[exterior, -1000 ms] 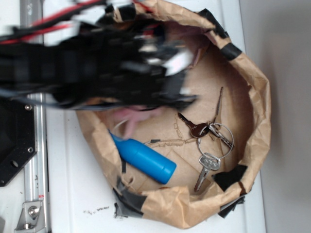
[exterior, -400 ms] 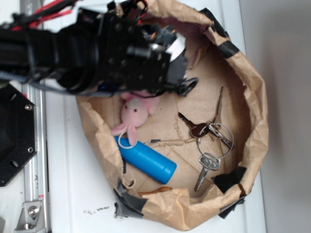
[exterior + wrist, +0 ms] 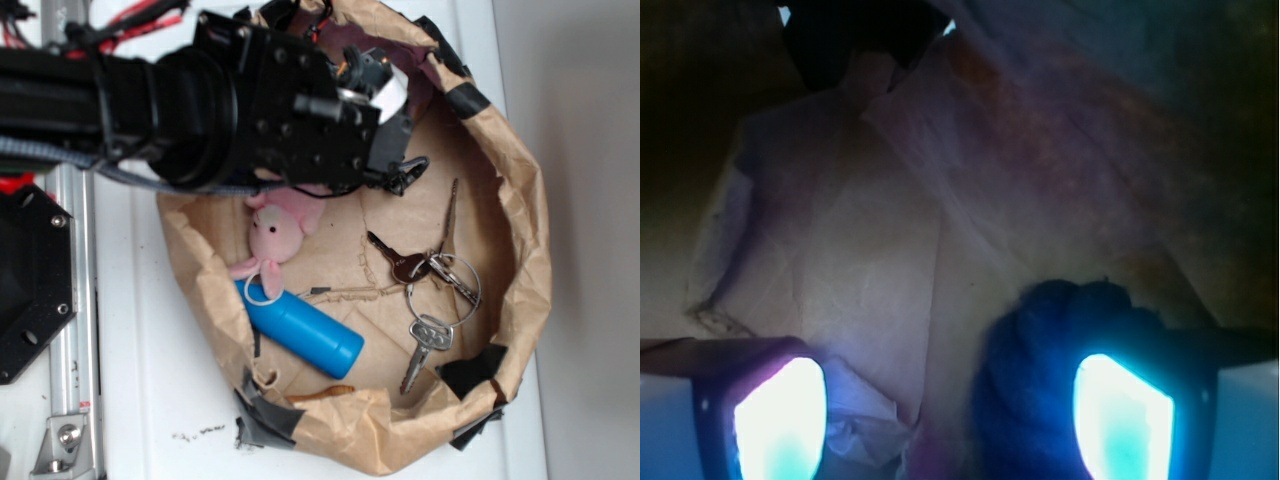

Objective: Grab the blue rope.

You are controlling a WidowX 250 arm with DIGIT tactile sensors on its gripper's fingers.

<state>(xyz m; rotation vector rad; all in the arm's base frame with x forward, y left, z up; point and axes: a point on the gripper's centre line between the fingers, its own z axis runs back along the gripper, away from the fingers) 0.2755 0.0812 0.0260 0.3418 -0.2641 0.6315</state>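
Hanging open, the jaws have the thick dark navy twisted rope [image 3: 1040,390] beside one; closing now might pinch brown crinkly paper [image 3: 880,300].

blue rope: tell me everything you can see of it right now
The blue rope shows only in the wrist view: a dark navy, thick, twisted, fuzzy-looking lump lying on the brown paper at the bottom of the frame. It sits between the gripper fingers, close against the right one, which covers part of it; the jaws stand apart. Its ends and full length are not visible. In the exterior view the arm hides it.
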